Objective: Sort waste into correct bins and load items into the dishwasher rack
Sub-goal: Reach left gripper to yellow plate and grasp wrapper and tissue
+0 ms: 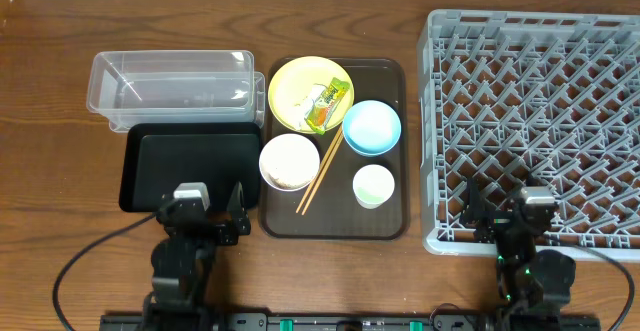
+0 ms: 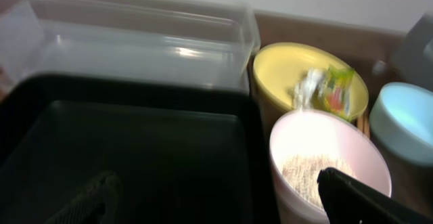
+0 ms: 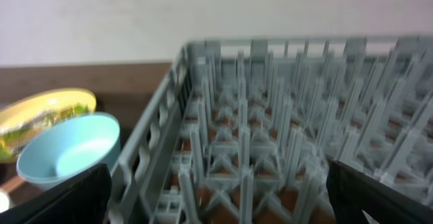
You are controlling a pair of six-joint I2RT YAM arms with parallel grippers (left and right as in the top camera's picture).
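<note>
On the dark brown serving tray (image 1: 385,76) sit a yellow plate (image 1: 295,83) bearing a yellow-green wrapper (image 1: 327,105) and a white scrap (image 1: 300,102), a light blue bowl (image 1: 372,127), a white bowl (image 1: 289,161) with rice in it (image 2: 308,173), a pale green cup (image 1: 373,185) and wooden chopsticks (image 1: 319,174). The clear container (image 1: 170,81) and black tray (image 1: 190,166) lie left. The grey rack (image 1: 535,121) is right. My left gripper (image 1: 205,211) is open over the black tray's near edge. My right gripper (image 1: 512,214) is open over the rack's near edge.
The wooden table (image 1: 60,101) extends left of the bins and along the front. The rack's near left corner wall (image 3: 152,163) stands between my right gripper and the blue bowl (image 3: 67,156). The clear container (image 2: 135,38) lies behind the black tray (image 2: 128,149).
</note>
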